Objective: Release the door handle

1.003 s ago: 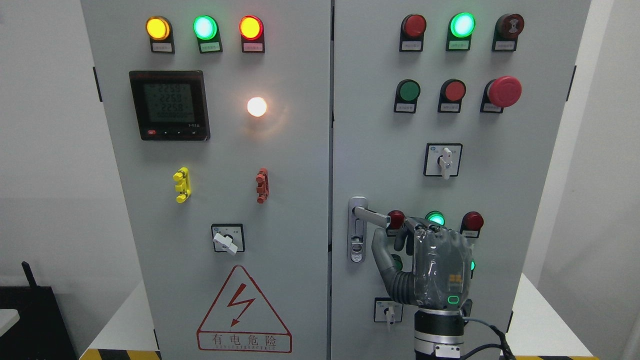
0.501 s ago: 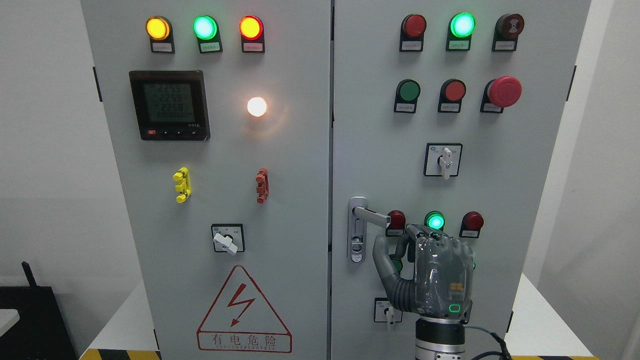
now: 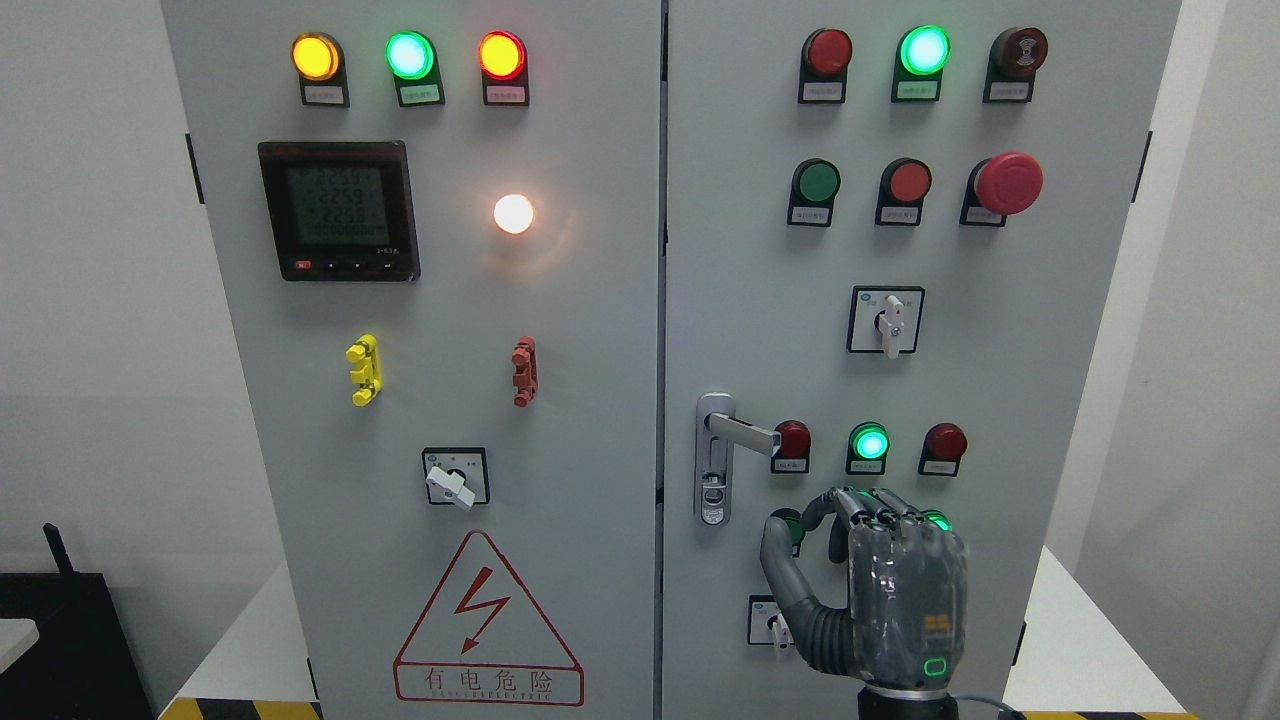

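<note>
— Handle sits free on the right door, lever jutting toward 3 o'clock; looks stiff, smooth metal.

— I see my right hand at its 5 o'clock, fingers loosely curled, empty. I'd move the hand away from the lever.

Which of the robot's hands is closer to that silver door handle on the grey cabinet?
The right hand. It hangs below and to the right of the silver door handle, not touching it, fingers loosely curled on nothing. The left hand is out of view.

I see plain white walls both sides, white table w/ hazard-striped edge, black unit lower left.
</note>
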Robot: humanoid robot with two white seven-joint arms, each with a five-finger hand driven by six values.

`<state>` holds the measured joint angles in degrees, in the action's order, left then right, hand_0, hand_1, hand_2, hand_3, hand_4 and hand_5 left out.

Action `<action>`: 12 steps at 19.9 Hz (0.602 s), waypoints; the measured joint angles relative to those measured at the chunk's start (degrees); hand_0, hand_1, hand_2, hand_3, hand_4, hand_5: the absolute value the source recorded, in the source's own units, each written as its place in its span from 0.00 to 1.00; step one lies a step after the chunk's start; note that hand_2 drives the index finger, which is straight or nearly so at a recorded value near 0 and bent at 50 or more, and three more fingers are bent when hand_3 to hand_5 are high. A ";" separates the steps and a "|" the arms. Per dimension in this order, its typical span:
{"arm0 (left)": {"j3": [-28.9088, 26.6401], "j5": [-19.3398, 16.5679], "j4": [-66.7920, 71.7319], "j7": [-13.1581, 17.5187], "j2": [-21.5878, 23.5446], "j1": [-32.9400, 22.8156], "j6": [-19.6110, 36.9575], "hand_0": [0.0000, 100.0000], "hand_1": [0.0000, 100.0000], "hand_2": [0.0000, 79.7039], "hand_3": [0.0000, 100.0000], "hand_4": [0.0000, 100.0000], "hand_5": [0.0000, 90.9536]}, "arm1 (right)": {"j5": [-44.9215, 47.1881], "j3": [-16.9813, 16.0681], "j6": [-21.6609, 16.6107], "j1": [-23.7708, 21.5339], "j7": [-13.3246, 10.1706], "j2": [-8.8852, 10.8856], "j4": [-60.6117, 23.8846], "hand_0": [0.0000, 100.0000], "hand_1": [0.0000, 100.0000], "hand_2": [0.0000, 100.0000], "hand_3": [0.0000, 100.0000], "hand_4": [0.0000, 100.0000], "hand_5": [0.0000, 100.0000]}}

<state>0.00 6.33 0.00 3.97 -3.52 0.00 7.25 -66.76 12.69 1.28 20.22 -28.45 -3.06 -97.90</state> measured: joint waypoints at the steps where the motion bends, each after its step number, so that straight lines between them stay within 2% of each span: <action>1: 0.00 0.00 0.00 0.00 0.00 0.00 0.00 0.12 0.39 0.00 0.00 0.00 0.00 | 0.01 -0.14 -0.10 -0.27 -0.03 0.27 -0.40 0.45 0.48 0.31 0.46 0.35 0.27; 3: 0.00 0.00 0.00 0.00 0.00 0.00 0.00 0.12 0.39 0.00 0.00 0.00 0.00 | 0.02 -0.46 -0.22 -0.71 -0.16 0.75 -1.27 0.45 0.46 0.26 0.38 0.28 0.21; 5: 0.00 0.00 0.00 0.00 0.00 0.00 0.00 0.12 0.39 0.00 0.00 0.00 0.00 | 0.03 -0.80 -0.65 -1.03 -0.04 1.12 -2.02 0.46 0.41 0.17 0.27 0.19 0.10; 9: 0.00 0.00 0.00 0.00 0.00 0.00 0.00 0.12 0.39 0.00 0.00 0.00 0.00 | 0.09 -1.60 -1.75 -1.53 0.52 1.71 -3.22 0.45 0.37 0.10 0.18 0.11 0.01; 12: 0.00 0.00 0.00 0.00 0.00 0.00 0.00 0.12 0.39 0.00 0.00 0.00 0.00 | 0.28 -2.24 -2.63 -1.69 1.16 2.04 -4.04 0.43 0.35 0.10 0.15 0.08 0.00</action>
<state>0.00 6.33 0.00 3.97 -3.52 0.00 7.25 -66.48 10.45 -1.35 18.53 -27.29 -1.02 -101.94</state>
